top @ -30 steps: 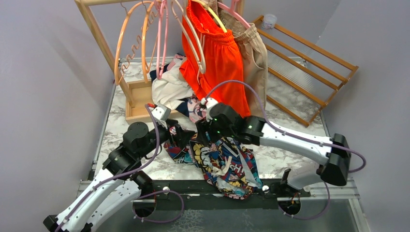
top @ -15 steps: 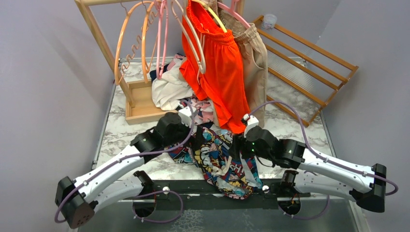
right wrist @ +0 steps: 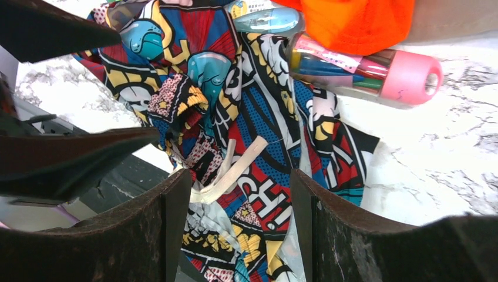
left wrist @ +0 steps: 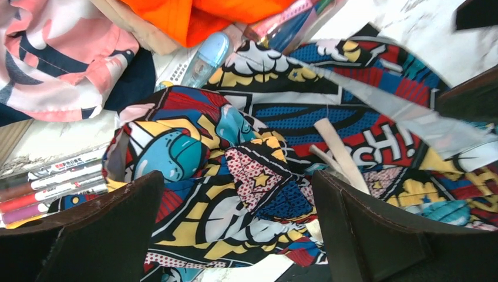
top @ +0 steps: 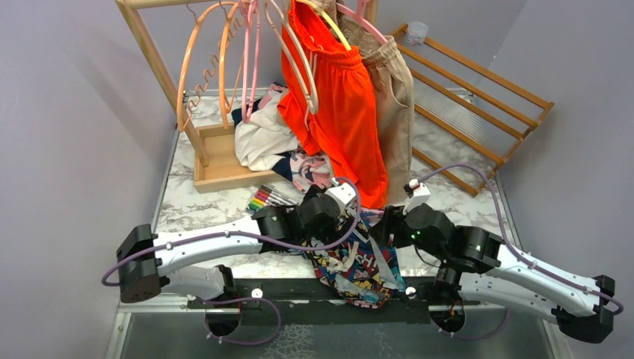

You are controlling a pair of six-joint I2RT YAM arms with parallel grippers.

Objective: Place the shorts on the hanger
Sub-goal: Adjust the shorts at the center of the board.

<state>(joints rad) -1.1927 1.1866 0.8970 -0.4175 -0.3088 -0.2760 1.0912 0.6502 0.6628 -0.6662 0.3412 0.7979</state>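
Over the shorts (top: 353, 260), the left end effector (left wrist: 238, 183) hangs spread, arm outstretched.

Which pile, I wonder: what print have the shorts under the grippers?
Shorts: multicoloured comic-book print, best in left wrist view.

The left tool (left wrist: 235, 194) is seen with its 2 dark fingers (left wrist: 106, 229) spread wide over the crumpled shorts (left wrist: 276, 111), with nothing gripped. A pale drawstring (left wrist: 343, 155) is laid across the print. Markers (left wrist: 53, 188) are seen at the left, orange fabric (left wrist: 199, 14) and a pink patterned cloth (left wrist: 64, 53) at the top, and the marble bench (left wrist: 423, 29) at top right.
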